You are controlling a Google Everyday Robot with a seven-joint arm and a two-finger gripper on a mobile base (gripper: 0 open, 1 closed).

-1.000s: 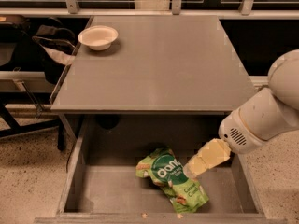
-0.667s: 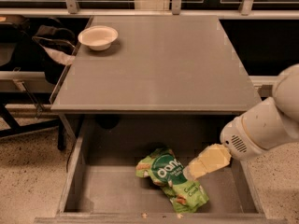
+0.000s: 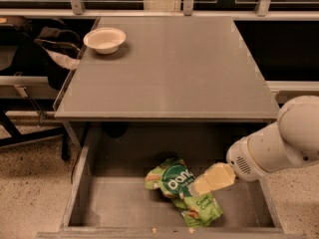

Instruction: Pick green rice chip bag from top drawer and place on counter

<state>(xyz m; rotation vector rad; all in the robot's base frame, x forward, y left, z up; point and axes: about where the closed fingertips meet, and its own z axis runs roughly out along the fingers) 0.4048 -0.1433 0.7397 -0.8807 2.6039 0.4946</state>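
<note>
Warm, dim overhead light for you: a soft sheen runs down the counter (image 3: 169, 68), and beyond its far edge are a pale rail and dark glass. The counter's shadow darkens the far half of the top drawer (image 3: 119, 205); the gripper (image 3: 199, 184), right of centre inside it, catches pale light.

Grey counter (image 3: 169, 73), bowl (image 3: 104, 39) far-left, gripper (image 3: 200, 185) in top drawer (image 3: 119, 205)

Crinkled green rice chip bag (image 3: 175, 182) is laid flat in the pulled-out top drawer (image 3: 117, 205), logo upward; gripper (image 3: 202, 185) is seen at its side.
</note>
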